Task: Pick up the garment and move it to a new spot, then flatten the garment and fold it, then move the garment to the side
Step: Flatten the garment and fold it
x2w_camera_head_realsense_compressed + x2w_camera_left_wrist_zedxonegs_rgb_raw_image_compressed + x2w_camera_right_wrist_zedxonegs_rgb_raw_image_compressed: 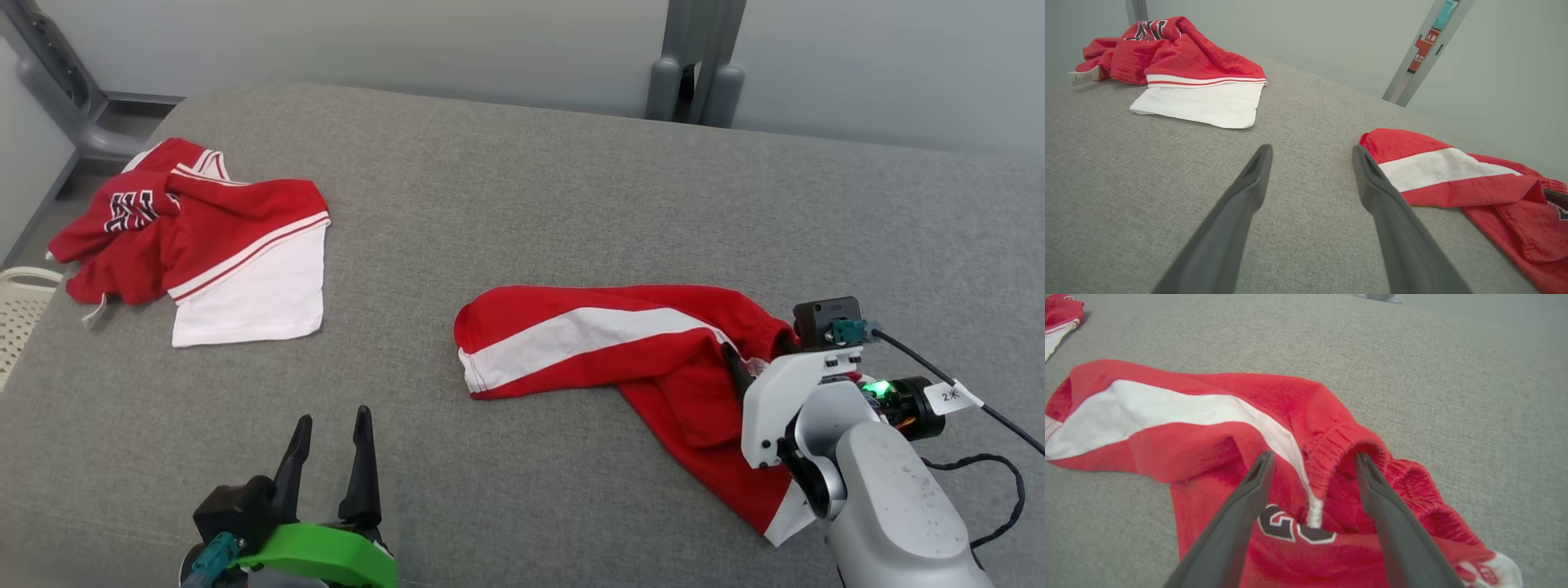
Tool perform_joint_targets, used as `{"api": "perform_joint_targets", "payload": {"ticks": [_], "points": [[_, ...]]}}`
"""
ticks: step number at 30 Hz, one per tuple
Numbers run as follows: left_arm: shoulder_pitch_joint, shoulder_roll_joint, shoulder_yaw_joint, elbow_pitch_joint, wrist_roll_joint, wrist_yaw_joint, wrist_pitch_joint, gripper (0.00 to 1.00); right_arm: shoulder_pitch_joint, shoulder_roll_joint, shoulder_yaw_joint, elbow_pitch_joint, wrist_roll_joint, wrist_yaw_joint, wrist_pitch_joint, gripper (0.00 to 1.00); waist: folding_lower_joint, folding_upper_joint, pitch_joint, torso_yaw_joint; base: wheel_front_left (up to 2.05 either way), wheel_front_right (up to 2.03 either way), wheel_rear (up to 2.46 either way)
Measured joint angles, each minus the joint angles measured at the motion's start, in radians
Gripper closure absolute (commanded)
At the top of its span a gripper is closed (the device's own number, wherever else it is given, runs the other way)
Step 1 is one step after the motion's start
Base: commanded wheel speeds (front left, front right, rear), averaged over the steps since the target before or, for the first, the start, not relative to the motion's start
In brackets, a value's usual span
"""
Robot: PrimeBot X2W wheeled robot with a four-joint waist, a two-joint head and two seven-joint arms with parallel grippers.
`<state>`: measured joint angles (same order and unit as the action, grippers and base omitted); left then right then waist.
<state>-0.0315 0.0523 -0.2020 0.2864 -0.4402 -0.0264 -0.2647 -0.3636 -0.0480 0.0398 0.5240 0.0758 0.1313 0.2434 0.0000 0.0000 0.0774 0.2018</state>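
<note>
Nearest, left end effector [333, 416] held wide open over the near edge of the grey padded surface [571, 163], right end effector [1314, 455] spread wide over the waistband of red shorts [588, 335] laid near right, nothing gripped, red-and-white jersey [204, 245] crumpled at far left corner.

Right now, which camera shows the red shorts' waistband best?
The right wrist view: the waistband lies close up at the tips of the open right pincer, gathers clear. The head view hides part of it behind that arm; the left wrist view catches a sliver at its edge.
</note>
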Motion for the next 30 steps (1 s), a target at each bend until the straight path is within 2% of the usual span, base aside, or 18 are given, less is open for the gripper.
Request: {"api": "perform_joint_targets", "payload": {"ticks": [1,3,4,5,10,16,23,30], "points": [[0.000,0.000,0.000,0.000,0.002,0.000,0.000,0.00,-0.007,0.000,-0.002,0.008,0.000,0.000,0.002,0.41,0.0000,0.0000,0.003,0.003,0.00,0.00,0.00],[-0.001,0.000,0.001,0.000,0.002,0.000,0.000,0.00,-0.020,0.000,-0.007,0.028,0.002,0.000,0.002,0.75,0.0000,0.0000,0.010,0.011,0.00,0.00,0.00],[-0.001,-0.001,0.001,0.000,0.002,0.000,0.000,0.00,-0.026,0.000,-0.007,0.037,0.001,0.000,0.002,0.96,0.0000,0.0000,0.012,0.013,0.00,0.00,0.00],[-0.002,-0.001,0.000,0.000,0.002,0.000,0.000,0.00,-0.034,0.000,-0.007,0.046,0.000,0.000,0.002,1.00,0.0000,0.0000,0.014,0.014,0.00,0.00,0.00],[-0.002,-0.001,-0.003,0.006,0.002,0.000,0.000,0.00,-0.071,0.000,0.010,0.058,0.026,0.000,-0.053,1.00,0.0000,0.0000,0.009,0.011,0.00,0.00,0.00],[-0.001,-0.002,-0.004,0.020,0.014,-0.004,0.000,0.00,-0.113,-0.001,0.095,0.031,0.154,0.000,-0.117,1.00,0.0000,0.0000,-0.018,-0.003,0.00,0.00,0.00],[0.024,-0.002,0.003,0.030,0.024,-0.006,0.000,0.00,-0.101,0.000,0.186,-0.089,0.268,0.000,-0.129,1.00,0.0000,0.0000,-0.059,-0.034,0.00,0.00,0.00],[0.036,-0.002,0.014,0.031,0.030,-0.009,0.000,0.00,-0.067,0.000,0.197,-0.243,0.322,0.000,-0.114,1.00,0.0000,0.0000,-0.085,-0.093,0.00,0.00,0.00]]}}
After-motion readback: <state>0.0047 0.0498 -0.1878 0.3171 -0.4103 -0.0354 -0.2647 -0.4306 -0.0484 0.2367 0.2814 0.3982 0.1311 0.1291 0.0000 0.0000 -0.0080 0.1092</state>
